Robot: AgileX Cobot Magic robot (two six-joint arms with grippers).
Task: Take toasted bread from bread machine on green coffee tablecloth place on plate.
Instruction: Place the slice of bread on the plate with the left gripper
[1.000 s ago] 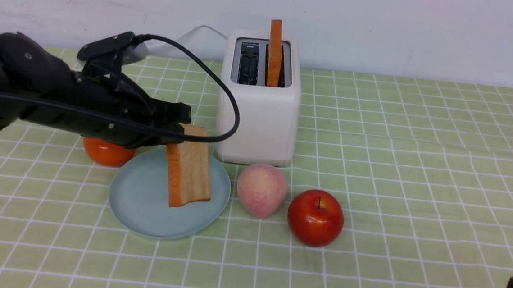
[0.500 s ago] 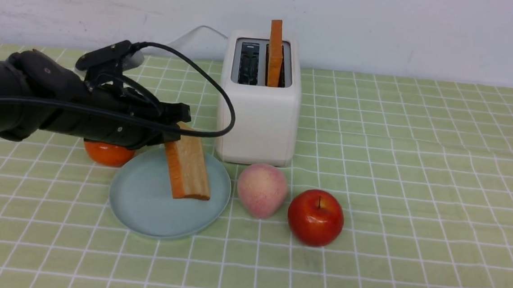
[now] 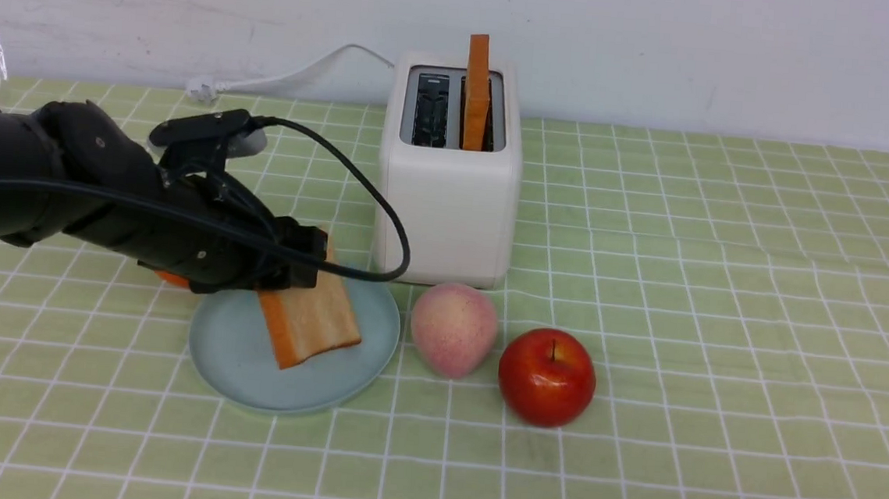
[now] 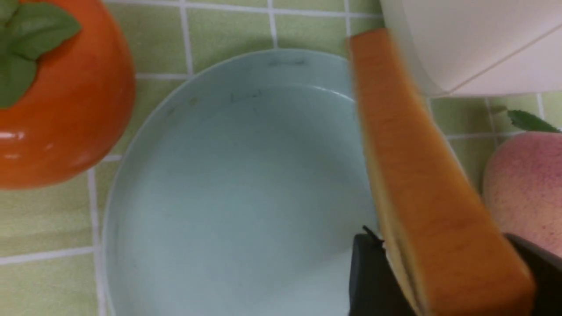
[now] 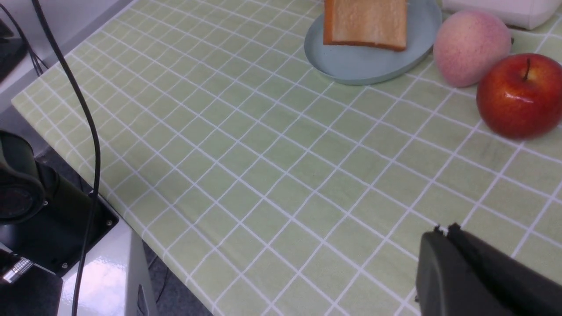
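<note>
Toast (image 3: pixel 314 319): looks light, stiff, crumbly; leaning on the plate (image 3: pixel 233 360), left of middle.
Left gripper (image 3: pixel 304 259): pinching its top edge.
Right gripper (image 5: pixel 478 272): cannot tell.
Best hold: thin edges, gently.

toast slice (image 3: pixel 315 315) lower and flatter, bottom edge down on the plate (image 3: pixel 229 360)

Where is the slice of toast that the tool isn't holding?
Front view: the slice stands upright in the right slot of the white toaster, mid-table at the back, behind the peach.
</note>
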